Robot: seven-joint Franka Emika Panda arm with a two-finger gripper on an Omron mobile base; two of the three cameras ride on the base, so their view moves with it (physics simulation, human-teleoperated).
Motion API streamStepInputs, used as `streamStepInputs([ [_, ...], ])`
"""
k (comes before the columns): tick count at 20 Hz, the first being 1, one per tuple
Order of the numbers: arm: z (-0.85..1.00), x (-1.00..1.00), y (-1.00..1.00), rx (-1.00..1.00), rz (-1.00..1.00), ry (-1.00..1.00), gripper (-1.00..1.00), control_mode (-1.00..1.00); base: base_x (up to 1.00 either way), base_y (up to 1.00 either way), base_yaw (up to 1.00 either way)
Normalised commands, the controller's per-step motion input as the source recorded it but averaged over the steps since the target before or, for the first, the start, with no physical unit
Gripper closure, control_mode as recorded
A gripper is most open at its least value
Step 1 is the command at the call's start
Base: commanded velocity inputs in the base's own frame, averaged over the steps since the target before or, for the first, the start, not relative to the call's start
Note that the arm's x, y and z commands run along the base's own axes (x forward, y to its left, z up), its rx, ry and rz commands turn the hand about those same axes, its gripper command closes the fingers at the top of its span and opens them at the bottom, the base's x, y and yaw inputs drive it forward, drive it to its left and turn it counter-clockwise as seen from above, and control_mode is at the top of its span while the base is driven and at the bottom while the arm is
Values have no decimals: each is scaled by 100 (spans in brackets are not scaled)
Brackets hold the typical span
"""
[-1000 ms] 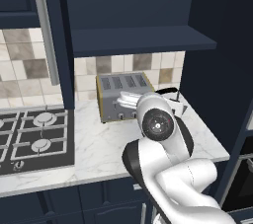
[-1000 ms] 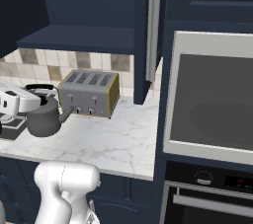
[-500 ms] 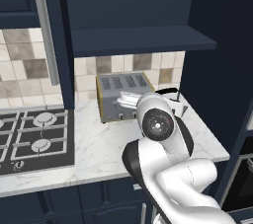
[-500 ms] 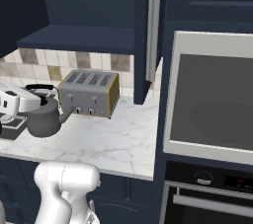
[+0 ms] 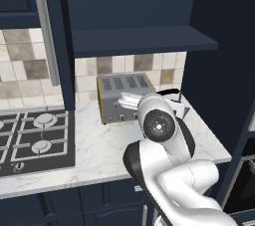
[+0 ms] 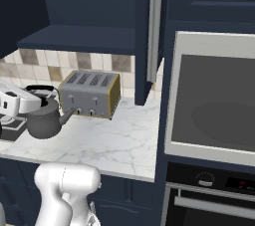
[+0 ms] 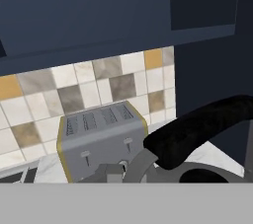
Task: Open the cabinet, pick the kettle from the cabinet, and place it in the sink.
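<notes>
Marble tabletop (image 6: 119, 143) runs under the open navy cabinet (image 5: 139, 6), with the silver toaster (image 6: 90, 94) back against the tiles. Just left of it in the right base view the grey kettle (image 6: 44, 120) sits low at the tabletop, its black arched handle (image 7: 197, 129) right at the fingers, which are closed tight on it.
</notes>
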Motion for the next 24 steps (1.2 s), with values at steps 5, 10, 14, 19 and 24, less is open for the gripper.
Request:
streamStepInputs([
  [5,0,0,0,0,0,0,100,-100,0,0,0],
  [10,0,0,0,0,0,0,100,-100,0,0,0],
  [14,0,0,0,0,0,0,100,-100,0,0,0],
  [19,0,0,0,0,0,0,100,100,0,0,0],
  [24,0,0,0,0,0,0,100,100,-8,1,0],
])
